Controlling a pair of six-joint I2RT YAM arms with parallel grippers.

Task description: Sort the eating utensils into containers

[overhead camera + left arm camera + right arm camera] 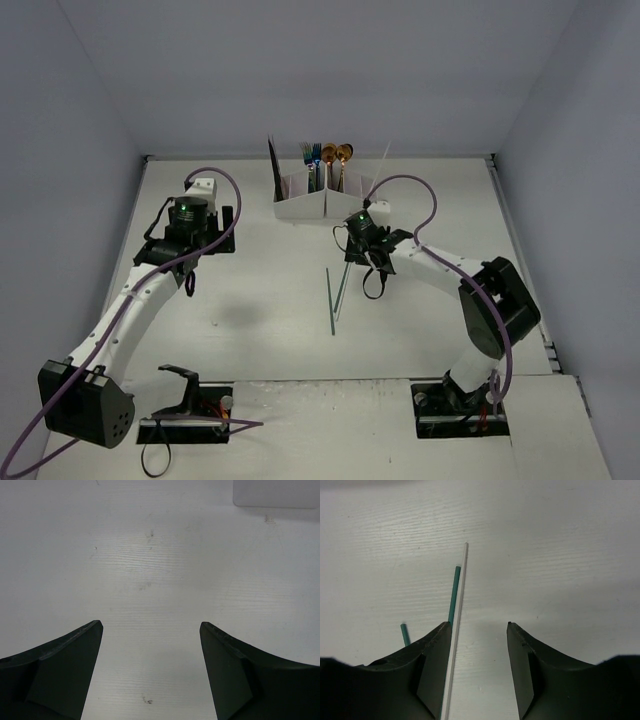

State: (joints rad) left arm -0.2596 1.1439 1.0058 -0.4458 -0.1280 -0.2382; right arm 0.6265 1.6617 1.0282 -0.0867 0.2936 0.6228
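On the counter point(250, 330), top view: the white box point(300, 208) at the far side holds two spoons point(336, 153), blue forks point(312, 154) and black pieces point(272, 158). Three chopsticks point(331, 305) lie beside the right jaws. Left wrist now: left jaws wide apart over white counter, box corner far right. Right wrist: jaws apart, gripping nothing, one white chopstick point(460, 590) running along the left one, two teal ends point(454, 595) peeking out.

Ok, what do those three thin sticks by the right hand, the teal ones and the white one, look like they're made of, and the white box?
Teal sticks: even matte colour, no glint; coated metal or plastic, can't tell which. White stick: smooth, slightly glossy, same slim build; likely coated too. White box: thin, flat, opaque walls; plastic or card, probably.
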